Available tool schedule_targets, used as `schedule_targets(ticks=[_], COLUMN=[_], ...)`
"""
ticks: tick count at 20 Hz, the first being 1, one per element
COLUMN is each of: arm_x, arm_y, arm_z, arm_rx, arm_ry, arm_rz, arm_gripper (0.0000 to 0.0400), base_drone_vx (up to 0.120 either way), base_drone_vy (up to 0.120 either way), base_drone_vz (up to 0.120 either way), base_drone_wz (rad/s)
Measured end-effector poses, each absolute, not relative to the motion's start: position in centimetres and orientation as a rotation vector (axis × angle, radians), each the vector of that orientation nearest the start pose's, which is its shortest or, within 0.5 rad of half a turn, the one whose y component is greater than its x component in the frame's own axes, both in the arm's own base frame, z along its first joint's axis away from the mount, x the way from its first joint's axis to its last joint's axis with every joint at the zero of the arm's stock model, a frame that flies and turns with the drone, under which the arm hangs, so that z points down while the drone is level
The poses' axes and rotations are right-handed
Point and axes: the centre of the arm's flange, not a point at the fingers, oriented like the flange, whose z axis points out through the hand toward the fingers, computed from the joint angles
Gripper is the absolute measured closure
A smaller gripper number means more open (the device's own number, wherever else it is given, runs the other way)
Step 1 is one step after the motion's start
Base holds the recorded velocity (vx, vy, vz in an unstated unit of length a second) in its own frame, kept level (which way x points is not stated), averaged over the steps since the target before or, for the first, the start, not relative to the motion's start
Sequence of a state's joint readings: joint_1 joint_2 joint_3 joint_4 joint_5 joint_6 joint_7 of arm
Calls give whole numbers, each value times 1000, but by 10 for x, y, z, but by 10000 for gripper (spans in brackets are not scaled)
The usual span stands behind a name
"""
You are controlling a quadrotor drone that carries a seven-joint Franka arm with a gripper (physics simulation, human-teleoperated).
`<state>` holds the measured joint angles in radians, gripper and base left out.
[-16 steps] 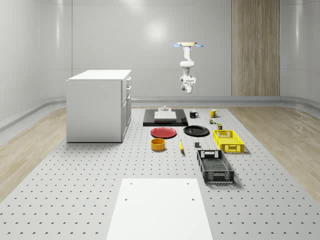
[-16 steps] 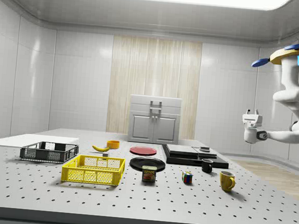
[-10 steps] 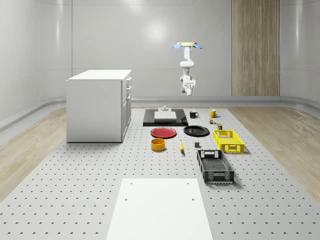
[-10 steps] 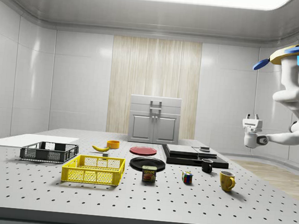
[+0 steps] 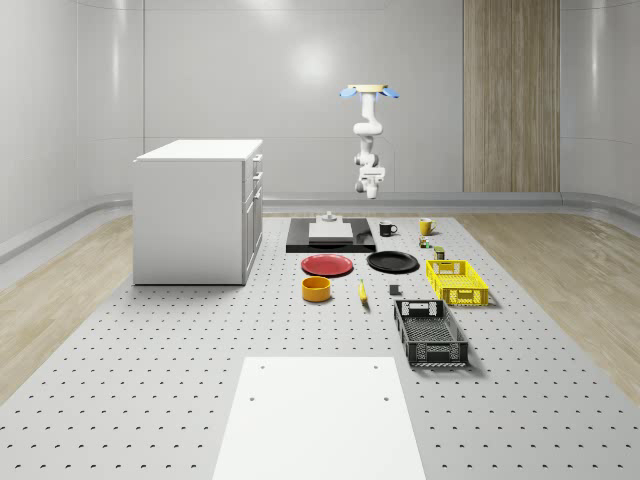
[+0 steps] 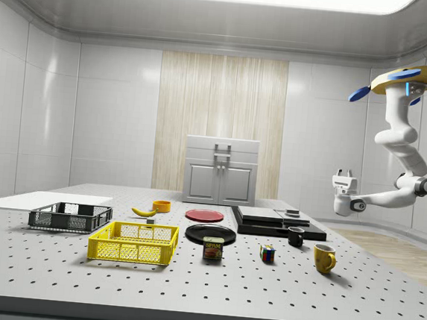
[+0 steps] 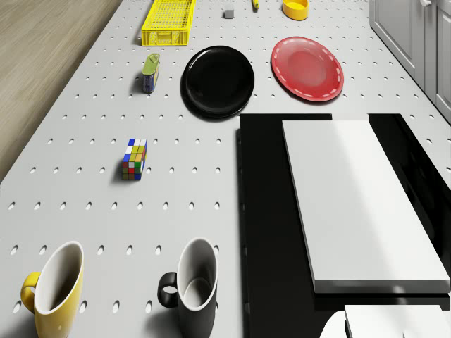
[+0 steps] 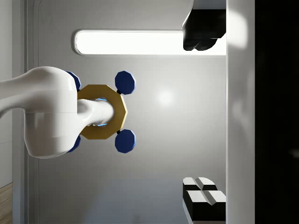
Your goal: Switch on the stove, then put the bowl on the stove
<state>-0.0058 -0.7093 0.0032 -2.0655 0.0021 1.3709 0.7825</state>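
Note:
The black stove (image 5: 296, 243) (image 6: 256, 225) (image 7: 268, 232) lies at the table's far end, with a white slab (image 7: 352, 204) on top and a small knob block (image 5: 327, 215) (image 6: 293, 212) at its far edge. An orange bowl (image 5: 316, 289) (image 6: 161, 206) (image 7: 295, 8) stands on the table nearer the camera, beyond the red plate from the stove. The drone (image 5: 367, 91) (image 6: 409, 77) hovers high over the table's far end, behind the stove. My gripper (image 5: 368, 188) (image 6: 342, 173) (image 8: 205, 121) hangs in the air past the stove, open, pointing up, holding nothing.
A red plate (image 5: 328, 265) and a black plate (image 5: 392, 262) lie in front of the stove. A black mug (image 7: 192, 285), yellow mug (image 7: 55, 289), Rubik's cube (image 7: 133, 159) and can (image 7: 150, 72) sit beside it. Yellow crate (image 5: 456, 281), black crate (image 5: 430, 333), banana (image 5: 362, 292), white cabinet (image 5: 198, 210).
The drone and arm have shifted toward the side view's left, nearer the stove's far edge, and the gripper has sunk slightly. The fingers stay open.

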Motion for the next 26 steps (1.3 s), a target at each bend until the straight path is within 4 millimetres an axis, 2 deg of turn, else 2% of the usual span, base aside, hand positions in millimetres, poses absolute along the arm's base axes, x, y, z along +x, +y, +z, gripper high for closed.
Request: schedule_targets(ticks=[11,16,20,26], arm_x=[304,304,303,303], arm_y=[0,0,0,0], arm_z=[691,691,691,691], arm_rx=[-2894,-2893,-2893,-2894], arm_ry=[1199,1198,1198,1199], arm_rz=[-34,-40,-44,-53], arm_gripper=[0,0,0,0], base_drone_vx=[116,0,110,0], base_drone_vy=[-120,-120,-120,-120], base_drone_vz=[0,0,0,0], base_drone_wz=[0,0,0,0])
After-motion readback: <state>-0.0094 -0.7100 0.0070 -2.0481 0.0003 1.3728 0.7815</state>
